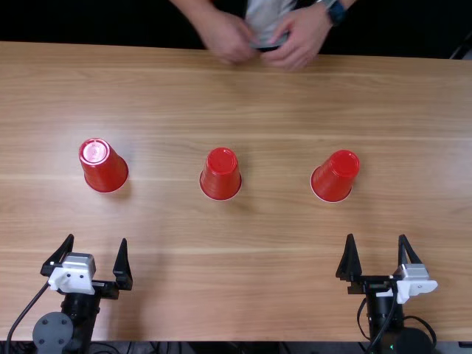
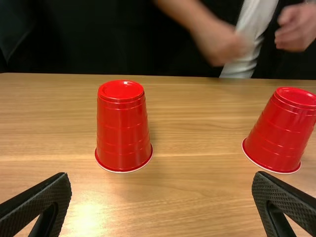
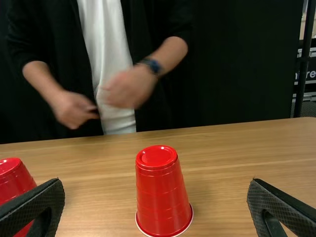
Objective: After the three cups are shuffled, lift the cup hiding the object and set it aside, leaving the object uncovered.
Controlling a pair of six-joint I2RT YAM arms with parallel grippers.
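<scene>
Fingers of left gripper, right gripper are hovering released; of three red cups, chosen one likely needing mid-wall grip, vertical lift.

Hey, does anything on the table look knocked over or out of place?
Nothing stands out: the left cup, middle cup and right cup all stand mouth-down in a row, none tipped, nothing spilled.
</scene>
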